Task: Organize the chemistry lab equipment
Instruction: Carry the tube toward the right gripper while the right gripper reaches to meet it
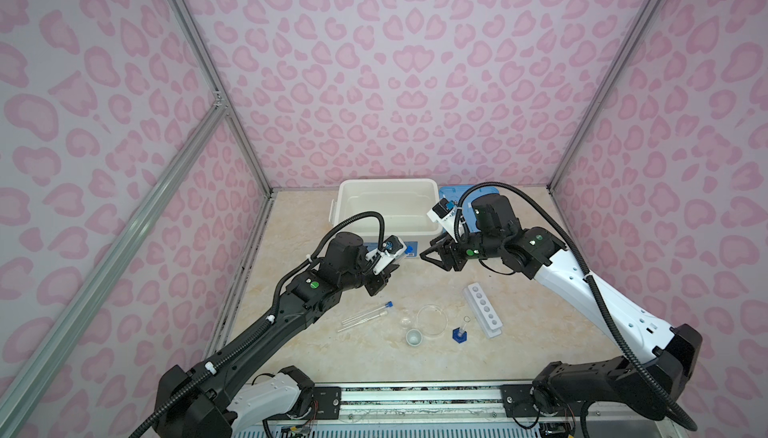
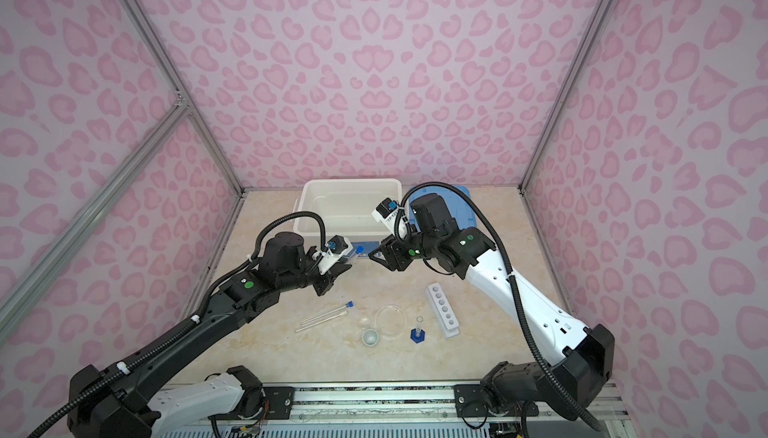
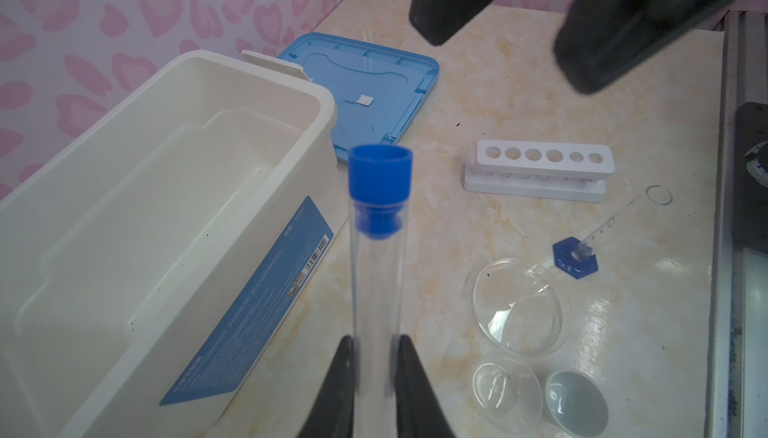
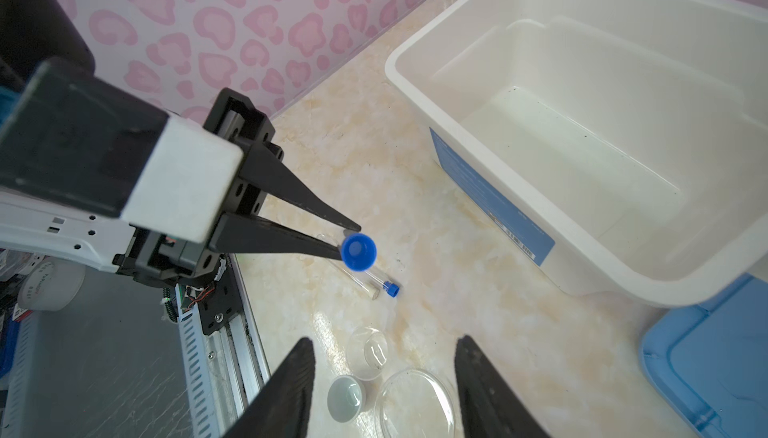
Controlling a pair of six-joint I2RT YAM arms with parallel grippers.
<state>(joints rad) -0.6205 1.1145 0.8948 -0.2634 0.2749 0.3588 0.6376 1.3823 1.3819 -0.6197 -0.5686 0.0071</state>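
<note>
My left gripper (image 3: 374, 340) is shut on a clear test tube with a blue cap (image 3: 379, 174), held in the air in front of the white bin. My right gripper (image 4: 384, 340) faces the cap (image 4: 358, 251) a short way off, open, with nothing between its fingers. In both top views the two grippers (image 1: 390, 271) (image 1: 428, 251) nearly meet. More test tubes (image 1: 365, 315) lie on the table. To their right are the clear round dish (image 1: 431, 320), the tiny white cup (image 1: 414, 337), the blue-based cylinder (image 1: 459, 334) and the empty white rack (image 1: 483, 310).
The large white bin (image 1: 345, 207) stands open and empty at the back of the table, its blue lid (image 3: 365, 82) lying flat beside it. A smaller clear dish (image 4: 370, 353) sits next to the white cup. A metal rail (image 1: 415, 394) runs along the front edge.
</note>
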